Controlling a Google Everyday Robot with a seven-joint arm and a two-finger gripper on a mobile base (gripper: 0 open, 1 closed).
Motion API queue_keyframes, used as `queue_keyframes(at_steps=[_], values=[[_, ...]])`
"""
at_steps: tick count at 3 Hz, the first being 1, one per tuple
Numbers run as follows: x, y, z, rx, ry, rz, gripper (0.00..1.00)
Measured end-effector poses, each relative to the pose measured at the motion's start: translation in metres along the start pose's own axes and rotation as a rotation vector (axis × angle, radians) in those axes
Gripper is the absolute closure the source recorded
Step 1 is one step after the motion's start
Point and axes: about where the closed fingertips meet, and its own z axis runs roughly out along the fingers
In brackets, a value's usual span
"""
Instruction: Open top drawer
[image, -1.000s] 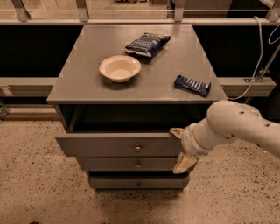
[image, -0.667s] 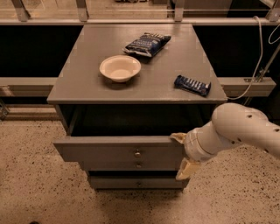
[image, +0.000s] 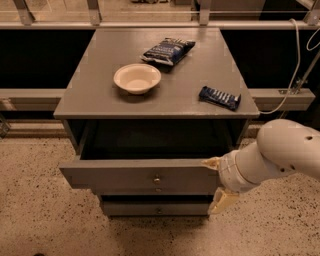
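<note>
Drawer (image: 140, 172) is out of the cabinet (image: 100, 95), its front well clear of the top's front edge, dark inside showing. I'd call the pull largely done, with maybe a little travel left. Gripper (image: 217, 181) sits at the front's right end, fingers (image: 223, 200) spread wide, one above, one below. Up top: bowl (image: 137, 78) mid-left, bar (image: 220, 97) near the front right corner, bag (image: 167, 50) toward the back edge.

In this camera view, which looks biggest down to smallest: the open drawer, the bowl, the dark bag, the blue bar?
1. top drawer, by far
2. white bowl and dark snack bag, about alike, not ranked
3. blue snack bar
The gripper is at the drawer's right front corner.
</note>
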Motion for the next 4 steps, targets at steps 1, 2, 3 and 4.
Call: queue_keyframes(at_steps=[1, 2, 3, 4], values=[[-0.004, -0.009, -0.017, 0.037, 0.01, -0.011, 0.2], [-0.005, -0.029, -0.02, 0.071, 0.026, -0.02, 0.19], [0.001, -0.054, -0.005, 0.076, 0.055, -0.016, 0.18], [0.01, -0.067, 0.026, 0.047, 0.082, -0.007, 0.18]])
